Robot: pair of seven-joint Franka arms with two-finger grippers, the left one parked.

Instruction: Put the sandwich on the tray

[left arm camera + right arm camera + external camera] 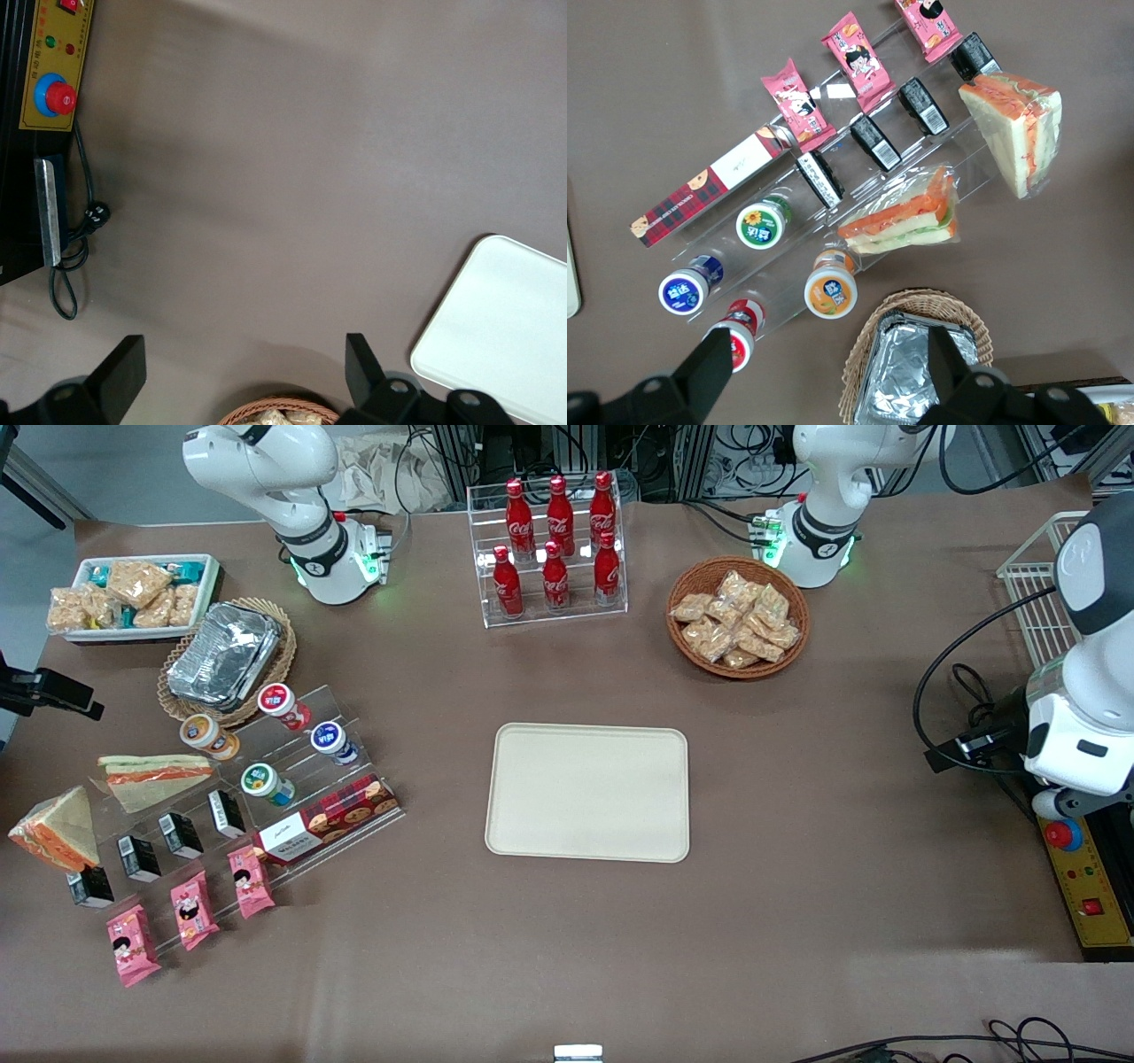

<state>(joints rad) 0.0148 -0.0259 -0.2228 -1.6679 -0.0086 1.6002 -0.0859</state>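
The sandwich (pixel 56 830), a triangular wedge in clear wrap with pale bread and red-orange filling, stands at the working arm's end of the clear acrylic display; it also shows in the right wrist view (pixel 1014 128). The cream-beige tray (pixel 587 791) lies bare at the table's middle, and its corner shows in the left wrist view (pixel 505 336). My right gripper (pixel 828 385) is open and empty, high above the gap between a red-lidded cup (pixel 735 341) and the foil basket (pixel 917 367), well apart from the sandwich.
A longer, flatter wrapped sandwich (pixel 155 777) lies beside the wedge. The acrylic display (pixel 292 779) holds small cups, black packs, pink packs and a cookie box. A bin of snacks (pixel 133 598), a cola rack (pixel 554 545) and a snack basket (pixel 737 617) stand farther from the front camera.
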